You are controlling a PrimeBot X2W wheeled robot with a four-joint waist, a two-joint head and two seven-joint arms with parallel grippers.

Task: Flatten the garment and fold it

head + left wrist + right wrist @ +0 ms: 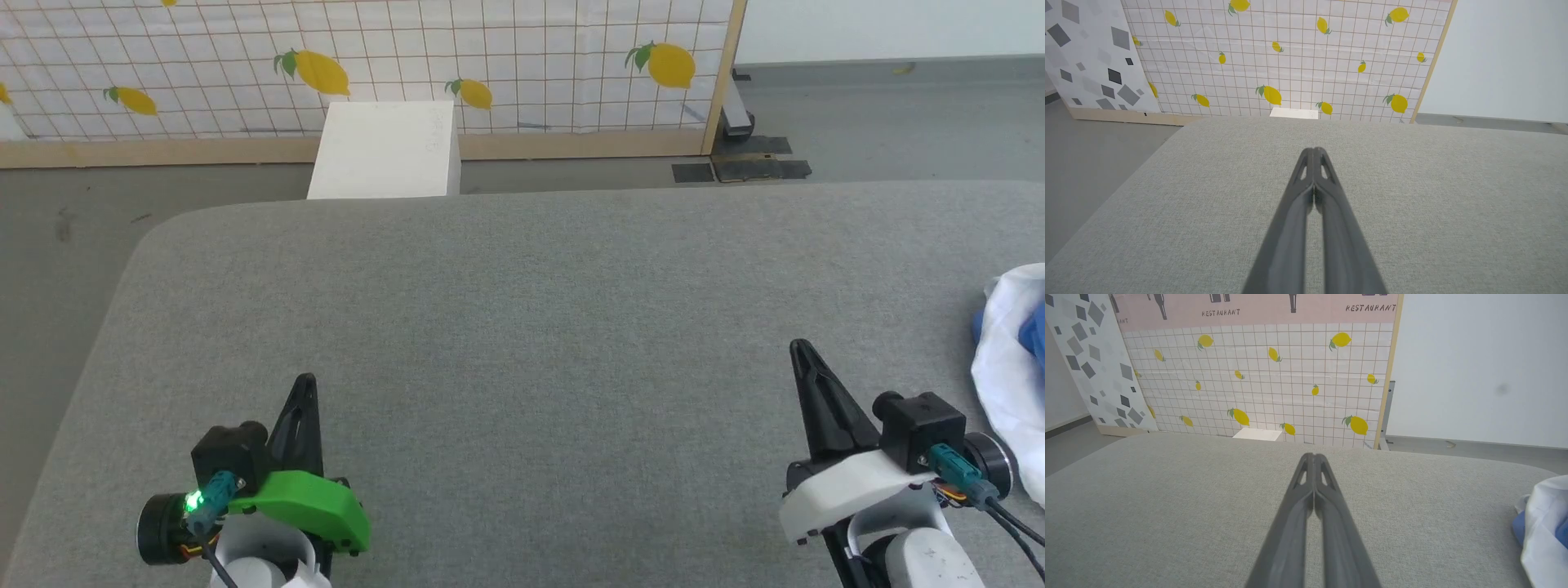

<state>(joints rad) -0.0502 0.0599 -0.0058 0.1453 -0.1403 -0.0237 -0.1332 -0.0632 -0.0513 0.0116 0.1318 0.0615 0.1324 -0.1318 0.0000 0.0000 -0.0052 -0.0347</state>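
Crumpled white garment with blue patches [1011, 363] lies bunched at the right edge of the grey fabric-covered table with rounded corners [522, 327], partly cut off by the head view's border. Right gripper [801, 349] sits near it on its left, not touching; its two long dark fingers are pressed together at the tips, holding nothing. Left gripper [305, 382], green-shelled, is at the lower left, well apart from the garment, jaws likewise closed and empty. Both point toward the far table edge. Beyond it: white rectangular box [384, 151] on grey floor [898, 122], before a white tiled panel printed with yellow lemons [506, 49].
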